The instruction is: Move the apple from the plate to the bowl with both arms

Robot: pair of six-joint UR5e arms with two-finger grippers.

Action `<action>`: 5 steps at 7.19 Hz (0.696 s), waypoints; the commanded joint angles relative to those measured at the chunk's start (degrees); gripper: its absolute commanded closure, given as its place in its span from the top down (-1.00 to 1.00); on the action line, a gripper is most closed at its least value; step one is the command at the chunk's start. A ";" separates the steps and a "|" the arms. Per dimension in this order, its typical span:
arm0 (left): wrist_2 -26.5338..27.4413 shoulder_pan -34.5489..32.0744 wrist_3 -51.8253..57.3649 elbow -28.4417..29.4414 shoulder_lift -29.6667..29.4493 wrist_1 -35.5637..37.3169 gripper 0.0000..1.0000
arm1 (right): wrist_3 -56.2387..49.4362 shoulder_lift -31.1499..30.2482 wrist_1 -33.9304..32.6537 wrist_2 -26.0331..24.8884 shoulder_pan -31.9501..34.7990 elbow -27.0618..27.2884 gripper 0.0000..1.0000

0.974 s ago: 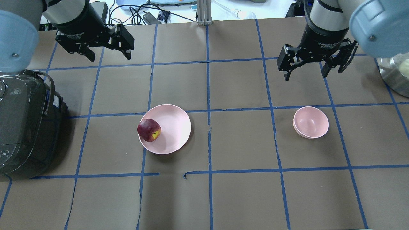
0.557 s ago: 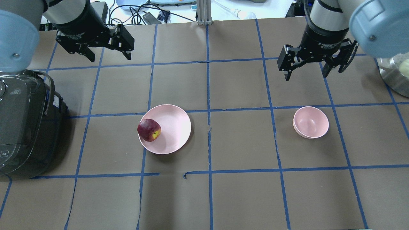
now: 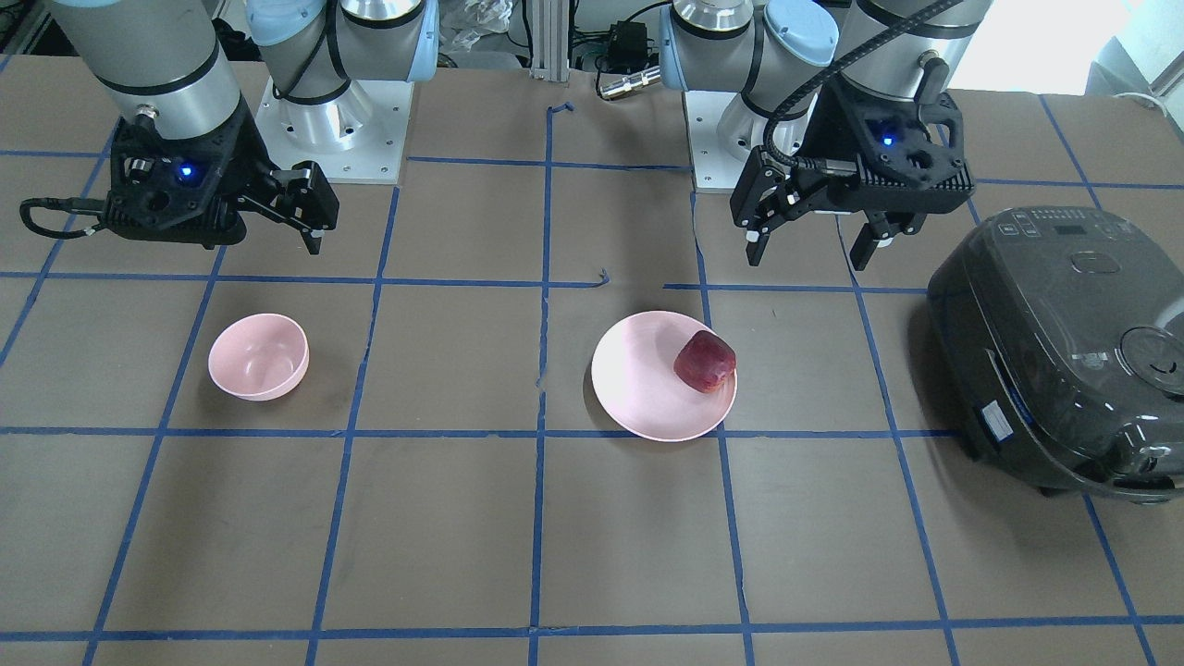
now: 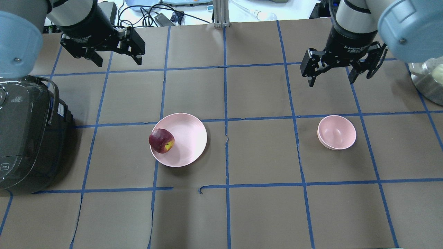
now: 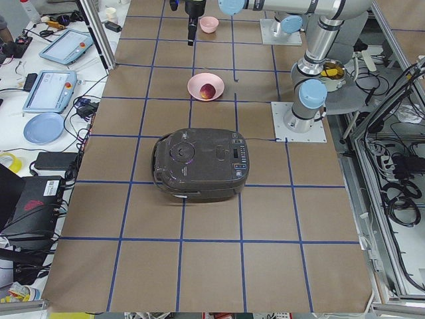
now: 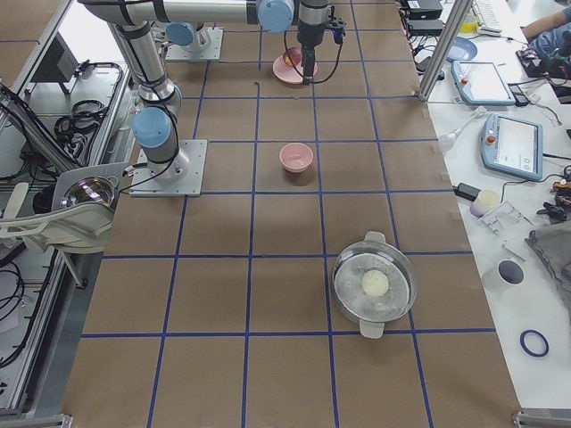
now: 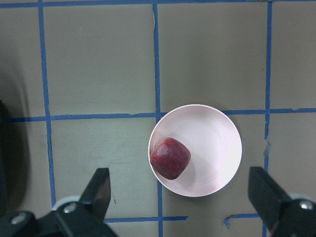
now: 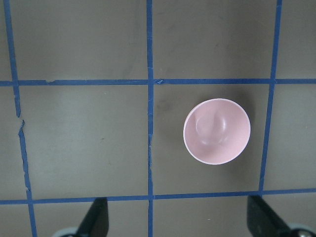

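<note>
The dark red apple (image 4: 161, 140) lies on the left edge of the flat pink plate (image 4: 188, 138), left of the table's middle. It also shows in the front view (image 3: 704, 361) and in the left wrist view (image 7: 170, 158). The small deep pink bowl (image 4: 336, 132) stands empty on the right, and shows in the right wrist view (image 8: 217, 131). My left gripper (image 4: 119, 62) is open and empty, raised above the table beyond the plate. My right gripper (image 4: 331, 82) is open and empty, raised beyond the bowl.
A large dark rice cooker (image 4: 24, 135) sits at the table's left edge, near the plate. A metal pot (image 4: 429, 83) with something pale in it stands at the far right edge. Blue tape lines grid the brown table top.
</note>
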 commanded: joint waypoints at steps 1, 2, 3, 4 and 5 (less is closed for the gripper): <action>0.01 0.05 0.03 -0.05 0.02 0.05 1.00 | -0.14 0.16 -0.72 0.00 0.00 0.00 1.00; 0.01 0.05 0.03 0.04 0.02 0.05 1.00 | -0.14 0.16 -0.90 0.00 0.00 0.00 1.00; 0.01 0.05 0.03 0.04 0.02 0.05 1.00 | 0.30 0.51 -1.51 0.09 0.00 0.00 1.00; -0.08 -0.04 0.03 0.04 0.02 0.05 1.00 | 0.13 0.68 -1.43 0.17 -0.09 0.00 1.00; 0.10 0.05 0.12 0.04 0.02 -0.04 1.00 | -0.05 0.68 -1.78 0.26 -0.09 0.00 1.00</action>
